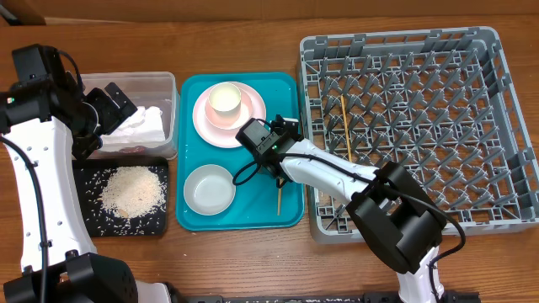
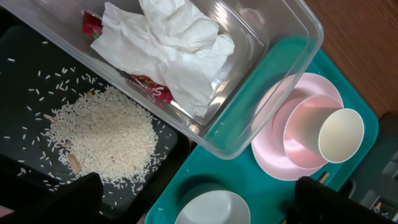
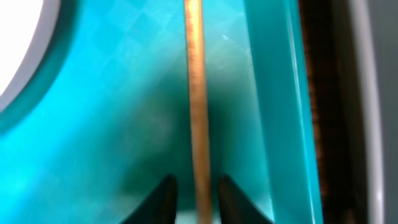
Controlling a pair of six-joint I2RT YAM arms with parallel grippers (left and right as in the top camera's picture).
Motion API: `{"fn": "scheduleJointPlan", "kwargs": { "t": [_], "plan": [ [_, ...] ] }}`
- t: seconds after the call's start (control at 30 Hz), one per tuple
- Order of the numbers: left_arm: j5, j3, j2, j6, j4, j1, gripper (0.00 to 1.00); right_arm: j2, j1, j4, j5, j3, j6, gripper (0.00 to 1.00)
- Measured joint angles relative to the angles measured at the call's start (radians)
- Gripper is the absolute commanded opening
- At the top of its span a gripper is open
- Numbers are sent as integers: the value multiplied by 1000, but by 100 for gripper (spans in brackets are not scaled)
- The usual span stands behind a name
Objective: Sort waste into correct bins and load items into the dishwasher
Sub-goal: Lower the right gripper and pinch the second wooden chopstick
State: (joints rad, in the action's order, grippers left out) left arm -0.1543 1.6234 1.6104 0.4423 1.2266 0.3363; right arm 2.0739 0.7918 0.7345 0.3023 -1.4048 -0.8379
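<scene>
One wooden chopstick [image 3: 196,93] lies along the right side of the teal serving tray [image 3: 124,124]. My right gripper [image 3: 194,193] straddles it, nearly closed, with a thin gap showing on each side. In the overhead view that chopstick [image 1: 280,199] pokes out below the right gripper [image 1: 278,172]. A second chopstick [image 1: 346,126] lies in the grey dish rack [image 1: 497,126]. My left gripper [image 1: 114,105] hangs open and holds nothing, by the clear tub [image 1: 160,84] holding the tissue [image 2: 168,43] and red wrapper [image 2: 149,87]. Rice [image 2: 102,134] is heaped on the black tray [image 2: 18,74].
On the teal tray [image 1: 286,84] the pink plate [image 1: 248,126] carries a pink bowl [image 2: 298,134] with the cream cup [image 2: 341,134] in it. A white bowl [image 1: 209,189] sits at the tray's front left. The rack's wall stands just right of the tray.
</scene>
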Motion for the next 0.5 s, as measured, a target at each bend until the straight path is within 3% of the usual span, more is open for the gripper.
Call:
{"fn": "scheduleJointPlan", "kwargs": {
  "t": [0.27,0.5],
  "plan": [
    [0,0,0,0,0,0,100,0,0,5,-5,-2,1,4],
    [0,0,0,0,0,0,100,0,0,6,-6,-3,0,4]
  ]
}}
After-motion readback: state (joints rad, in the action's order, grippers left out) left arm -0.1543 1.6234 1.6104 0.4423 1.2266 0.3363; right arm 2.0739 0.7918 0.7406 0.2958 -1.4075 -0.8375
